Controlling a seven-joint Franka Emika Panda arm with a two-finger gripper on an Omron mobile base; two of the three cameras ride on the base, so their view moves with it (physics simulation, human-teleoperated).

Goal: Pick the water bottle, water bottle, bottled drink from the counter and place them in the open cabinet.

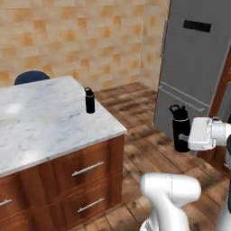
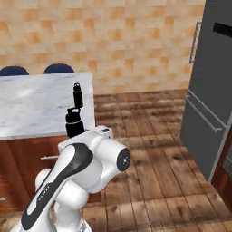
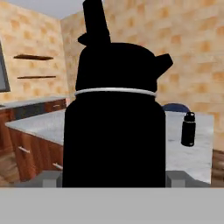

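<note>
A matte black water bottle (image 1: 180, 127) with a looped sport cap hangs upright in the air to the right of the counter (image 1: 45, 117), over the wooden floor. My gripper (image 1: 189, 135) is shut on its body from the side. In the hand view this held water bottle (image 3: 114, 131) stands between the fingertips (image 3: 48, 177). In the right base view it rises just above the white hand (image 2: 86, 136). A second water bottle (image 1: 90, 100) stands upright near the counter's far right corner. The bottled drink and the cabinet are out of view.
A tall grey fridge (image 1: 194, 67) stands to the right, close behind the held bottle. Reddish-brown drawers (image 1: 88, 169) with silver handles front the counter. Blue chairs (image 2: 59, 68) sit behind it. Wall shelves (image 3: 33, 57) show at the hand view's left.
</note>
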